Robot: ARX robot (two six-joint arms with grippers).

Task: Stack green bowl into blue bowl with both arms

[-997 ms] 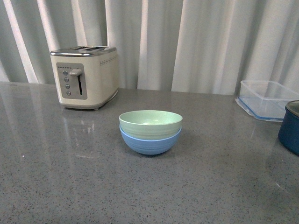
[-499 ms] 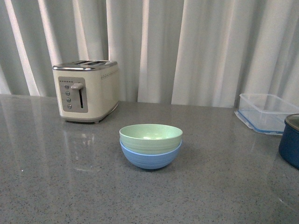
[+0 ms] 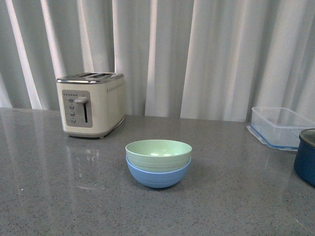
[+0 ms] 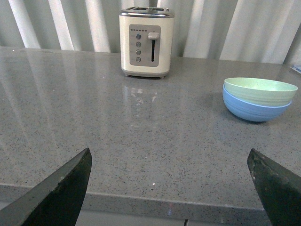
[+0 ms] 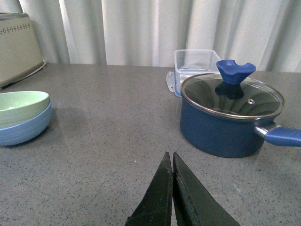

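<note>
Green bowl (image 3: pixel 158 154): we find it nested in the blue bowl (image 3: pixel 158 175), near the toaster (image 3: pixel 92 104). We judge both light, rigid, matte; grasp by the rim. Left gripper (image 4: pixel 171 188) spread apart; right gripper (image 5: pixel 172 181) closed, empty.

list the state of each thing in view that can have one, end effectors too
green bowl: upright, empty, nested in the blue bowl
blue bowl: upright on the counter, holding the green bowl
toaster: upright, lever up
pot: upright, glass lid on
plastic container: open, no lid, looks empty
left end effector: open wide, holding nothing
right end effector: shut, holding nothing
</note>
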